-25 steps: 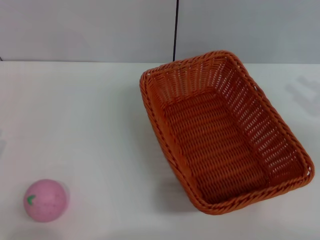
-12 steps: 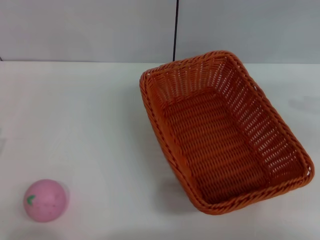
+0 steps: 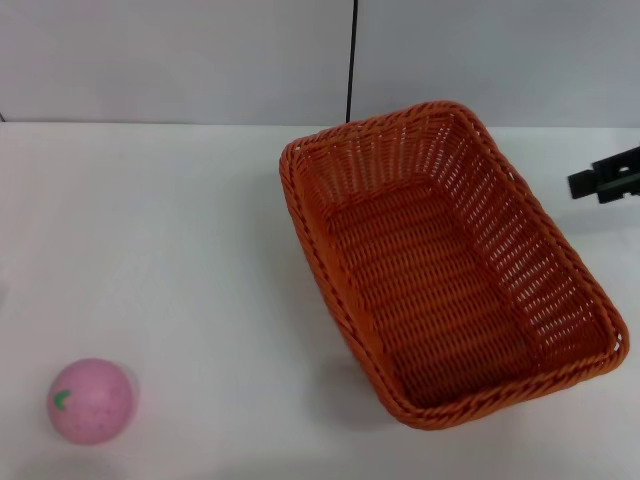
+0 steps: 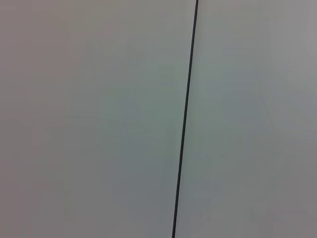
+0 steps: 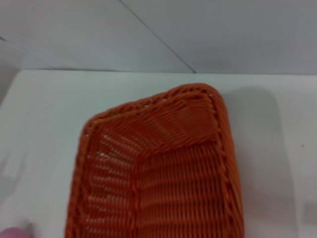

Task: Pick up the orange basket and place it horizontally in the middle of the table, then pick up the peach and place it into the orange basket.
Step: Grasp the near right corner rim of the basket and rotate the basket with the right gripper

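Note:
The orange basket (image 3: pixel 450 262) lies empty on the white table (image 3: pixel 170 230), right of centre and turned at a slant, one short end toward the back wall. The right wrist view looks down on that far end of the basket (image 5: pixel 163 163). The pink peach (image 3: pixel 90 400) rests near the front left corner of the table, far from the basket; a sliver of the peach (image 5: pixel 12 233) shows in the right wrist view. My right gripper (image 3: pixel 590 184) pokes in from the right edge, above the table just right of the basket's long side, not touching it. The left gripper is out of view.
A pale wall with a black vertical seam (image 3: pixel 351 60) stands behind the table; the left wrist view shows only this wall and seam (image 4: pixel 185 124). Bare tabletop stretches between the peach and the basket.
My right gripper has come into the head view from the right edge, where only its shadow lay on the table before. Basket and peach have not moved.

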`<action>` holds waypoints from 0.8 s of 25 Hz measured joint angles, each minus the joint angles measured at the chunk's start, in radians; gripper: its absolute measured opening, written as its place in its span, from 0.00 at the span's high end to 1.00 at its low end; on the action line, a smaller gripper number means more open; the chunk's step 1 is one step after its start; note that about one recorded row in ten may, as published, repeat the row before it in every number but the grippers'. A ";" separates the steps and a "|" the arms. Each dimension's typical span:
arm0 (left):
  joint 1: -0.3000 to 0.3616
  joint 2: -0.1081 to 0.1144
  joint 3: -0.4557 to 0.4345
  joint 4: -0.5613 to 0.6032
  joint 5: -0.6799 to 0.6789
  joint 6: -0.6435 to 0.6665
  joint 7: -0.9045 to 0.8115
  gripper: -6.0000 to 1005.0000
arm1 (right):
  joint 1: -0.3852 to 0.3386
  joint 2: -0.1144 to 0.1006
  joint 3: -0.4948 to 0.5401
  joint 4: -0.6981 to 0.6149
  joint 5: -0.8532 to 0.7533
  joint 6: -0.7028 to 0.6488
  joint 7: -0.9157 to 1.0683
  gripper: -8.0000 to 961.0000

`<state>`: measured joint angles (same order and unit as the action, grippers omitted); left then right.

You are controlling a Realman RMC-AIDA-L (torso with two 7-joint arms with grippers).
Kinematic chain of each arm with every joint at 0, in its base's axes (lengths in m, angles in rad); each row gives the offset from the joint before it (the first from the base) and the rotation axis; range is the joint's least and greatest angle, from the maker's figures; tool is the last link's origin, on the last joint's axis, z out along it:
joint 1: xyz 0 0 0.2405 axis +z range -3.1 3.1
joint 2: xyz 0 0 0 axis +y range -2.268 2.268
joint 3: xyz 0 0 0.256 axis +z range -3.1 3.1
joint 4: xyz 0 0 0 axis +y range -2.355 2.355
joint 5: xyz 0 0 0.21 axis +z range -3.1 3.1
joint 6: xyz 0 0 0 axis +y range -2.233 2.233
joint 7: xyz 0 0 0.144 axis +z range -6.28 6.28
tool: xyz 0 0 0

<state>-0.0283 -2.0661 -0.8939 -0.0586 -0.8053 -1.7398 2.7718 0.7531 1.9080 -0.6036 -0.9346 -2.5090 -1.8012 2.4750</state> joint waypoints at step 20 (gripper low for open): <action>-0.006 -0.001 -0.001 0.005 0.000 0.002 -0.002 0.21 | 0.049 0.077 -0.141 0.262 0.011 0.344 -0.011 0.52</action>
<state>-0.0340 -2.0666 -0.8944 -0.0536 -0.8056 -1.7374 2.7703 0.8021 1.9850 -0.7448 -0.6731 -2.4981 -1.4572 2.4640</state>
